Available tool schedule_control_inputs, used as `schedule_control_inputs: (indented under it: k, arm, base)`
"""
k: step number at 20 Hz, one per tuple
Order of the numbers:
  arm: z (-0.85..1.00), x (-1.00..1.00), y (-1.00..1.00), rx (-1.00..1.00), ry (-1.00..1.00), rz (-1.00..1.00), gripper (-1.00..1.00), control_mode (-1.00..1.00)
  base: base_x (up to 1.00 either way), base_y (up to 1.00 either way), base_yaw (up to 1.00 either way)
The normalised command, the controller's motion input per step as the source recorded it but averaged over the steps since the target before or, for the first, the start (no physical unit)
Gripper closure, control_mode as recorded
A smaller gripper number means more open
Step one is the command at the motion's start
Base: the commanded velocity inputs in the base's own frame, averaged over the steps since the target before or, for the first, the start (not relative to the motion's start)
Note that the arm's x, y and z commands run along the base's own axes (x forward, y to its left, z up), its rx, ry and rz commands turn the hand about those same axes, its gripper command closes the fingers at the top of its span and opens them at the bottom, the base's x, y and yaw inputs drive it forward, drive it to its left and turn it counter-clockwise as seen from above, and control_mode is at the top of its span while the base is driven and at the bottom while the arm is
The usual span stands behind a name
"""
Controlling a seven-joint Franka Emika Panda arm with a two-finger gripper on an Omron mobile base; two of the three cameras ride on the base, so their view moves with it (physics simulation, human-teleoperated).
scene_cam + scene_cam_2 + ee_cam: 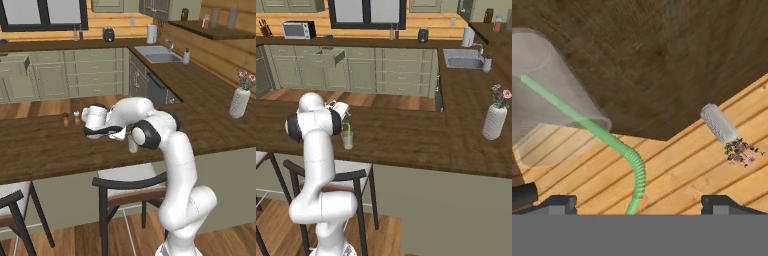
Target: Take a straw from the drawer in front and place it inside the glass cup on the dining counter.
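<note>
1 straw, light green with a bent ribbed section, stands inside 1 glass cup on the dining counter. Gripper above the cup; fingers spread wide, the straw's upper end between them, touching neither. 1 white flower vase well apart on the counter's right end. 2 shakers nearby. 1 drawer stands open across the kitchen.

Both base views look forward and down over the bench from behind; hand view close above it.
</note>
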Motion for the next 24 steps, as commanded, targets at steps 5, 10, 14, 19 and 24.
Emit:
schedule_control_inputs:
  k: [5,10,14,19,24]
  arm:
    - [0.22,-0.37,0.09,0.19,0.0,0.0,-1.0,-1.0]
    - [0.52,-0.79,-0.04,0.28,-0.03,0.0,-1.0,-1.0]
    - [0.71,-1.0,-0.43,0.38,-0.16,0.0,-1.0,-1.0]
    - [0.7,-1.0,-0.74,0.42,-0.26,0.0,-1.0,-1.0]
    - [0.51,-1.0,-0.92,0.43,-0.19,-0.03,-1.0,-1.0]
  base:
    - [0.0,0.0,0.0]
    - [0.0,0.0,0.0]
    - [0.0,0.0,0.0]
    - [0.0,0.0,0.0]
    - [0.0,0.0,0.0]
